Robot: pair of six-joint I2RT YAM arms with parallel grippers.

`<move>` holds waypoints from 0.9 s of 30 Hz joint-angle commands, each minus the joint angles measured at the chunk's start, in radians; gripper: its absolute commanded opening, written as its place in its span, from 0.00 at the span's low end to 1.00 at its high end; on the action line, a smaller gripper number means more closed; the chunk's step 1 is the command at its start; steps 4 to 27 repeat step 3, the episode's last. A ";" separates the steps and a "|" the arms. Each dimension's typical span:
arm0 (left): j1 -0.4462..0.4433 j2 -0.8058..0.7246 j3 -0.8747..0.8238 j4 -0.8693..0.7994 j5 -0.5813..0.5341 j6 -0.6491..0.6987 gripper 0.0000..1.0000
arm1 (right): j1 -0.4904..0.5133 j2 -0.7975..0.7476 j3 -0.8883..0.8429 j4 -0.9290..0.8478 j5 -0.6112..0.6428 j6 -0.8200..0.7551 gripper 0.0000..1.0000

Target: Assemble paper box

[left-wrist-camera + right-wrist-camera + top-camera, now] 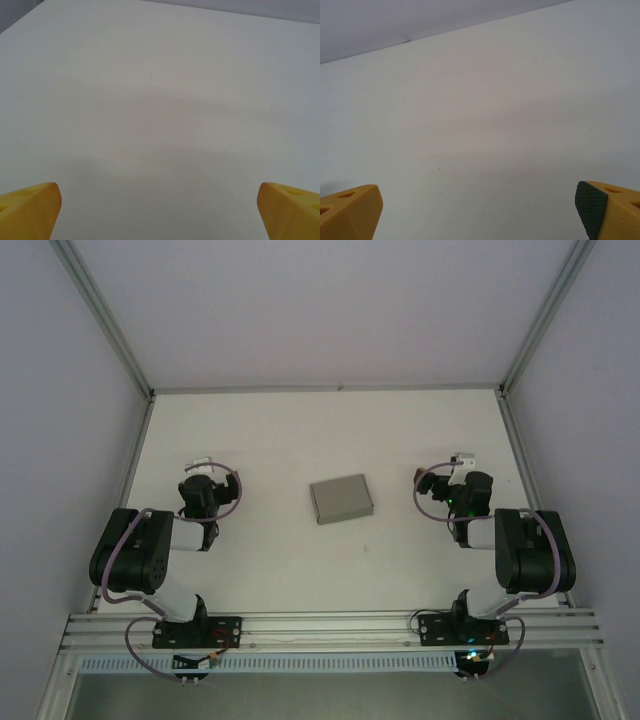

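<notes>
- Two arms, one small grey paper box [341, 499], folded up into a shallow box shape and lying flat on the white table [270, 435].
- Top cam gives the layout: the box sits between the left fingers [199, 463] and the right fingers [462, 457]. It's well apart from both and a bit nearer the arm bases than either set of tips.
- Left wrist cam gives the grip: yellow fingertips [30, 212] spread wide, released, over white table.
- Right wrist cam, same deal: fingertips [350, 212] wide apart, released, one with a black pad [590, 207].

The paper box [341, 499] looks matte grey cardboard, the table [270, 440] smooth and matt (fingers [27, 212]: yellow plastic).
</notes>
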 commanded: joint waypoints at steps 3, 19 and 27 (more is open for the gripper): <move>-0.007 0.001 0.018 0.018 0.011 0.010 1.00 | 0.005 0.001 0.017 0.036 -0.022 0.009 1.00; -0.007 0.001 0.018 0.018 0.011 0.010 1.00 | 0.005 0.001 0.017 0.036 -0.022 0.009 1.00; -0.007 0.001 0.018 0.018 0.011 0.010 1.00 | 0.005 0.001 0.017 0.036 -0.022 0.009 1.00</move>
